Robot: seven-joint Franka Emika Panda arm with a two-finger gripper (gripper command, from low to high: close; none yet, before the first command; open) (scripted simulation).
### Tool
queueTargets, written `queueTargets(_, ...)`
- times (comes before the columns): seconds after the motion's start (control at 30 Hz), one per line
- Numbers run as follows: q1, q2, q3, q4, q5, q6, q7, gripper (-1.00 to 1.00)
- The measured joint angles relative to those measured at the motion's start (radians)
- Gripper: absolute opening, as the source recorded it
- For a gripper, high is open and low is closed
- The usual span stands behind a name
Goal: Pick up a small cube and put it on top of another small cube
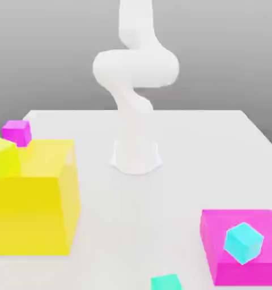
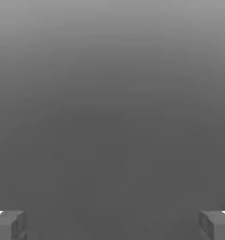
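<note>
In the hand view my gripper (image 2: 112, 226) is open, its grey fingertips (image 2: 9, 225) far apart with nothing between them, and only a plain grey background lies beyond. In the exterior view a small cyan cube (image 1: 243, 242) rests on a flat magenta block (image 1: 217, 226) at the front right. A small teal cube (image 1: 165, 282) lies on the table at the front edge. At the far left stands a small magenta cube (image 1: 17, 132). A small yellow-green cube (image 1: 3, 158) sits at the top corner of a big yellow cube (image 1: 36, 204).
The white arm (image 1: 135, 68) rises from its round base (image 1: 136, 157) at the middle of the white table (image 1: 206, 147) and runs out of the top of the exterior view. The big yellow cube stands tall at the exterior view's left.
</note>
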Motion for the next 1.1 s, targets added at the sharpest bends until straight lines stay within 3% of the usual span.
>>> queueTargets(0.93, 0.062, 1.021, 0.037, -0.003, -0.027, 0.312, -0.085, 0.00)
queueTargets(1.07, 0.069, 1.166, 0.031, 0.020, -0.038, 0.412, -0.080, 0.00)
queueTargets(1.1, 0.071, 1.199, 0.029, 0.026, -0.040, 0.437, -0.079, -1.00)
